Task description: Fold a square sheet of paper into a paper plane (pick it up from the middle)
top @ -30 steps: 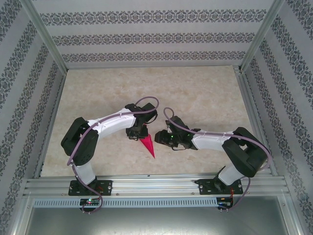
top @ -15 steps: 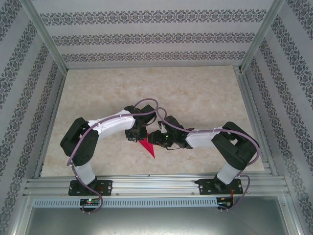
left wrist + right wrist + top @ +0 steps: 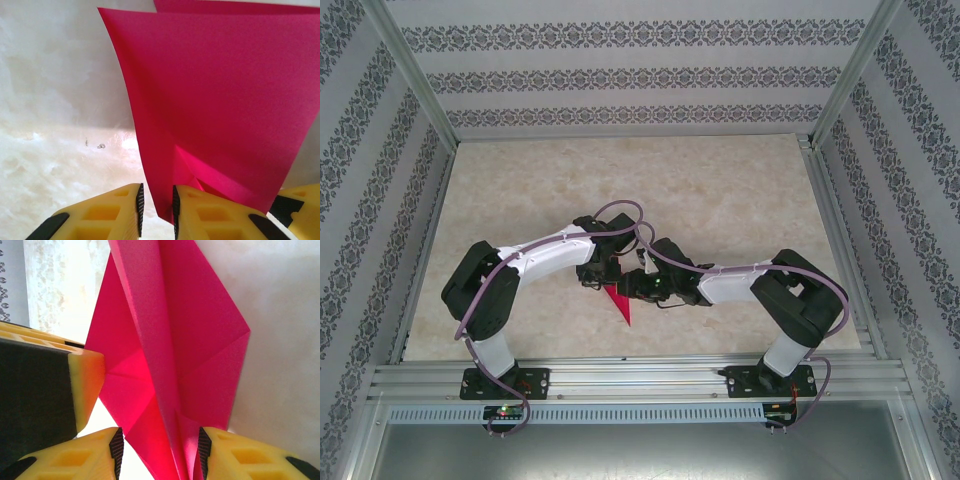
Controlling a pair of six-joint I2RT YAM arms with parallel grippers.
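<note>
Straddling the paper plane (image 3: 620,303) with the left gripper (image 3: 157,207), part open around the folded layers near one edge, the plane between the two arms, sharp tip pointing toward the bases. Straddling the centre crease with the right gripper (image 3: 160,452), parted and not yet pressing, likely lining up to sharpen that fold. Working close together, probably to stop the thin paper flopping.
</note>
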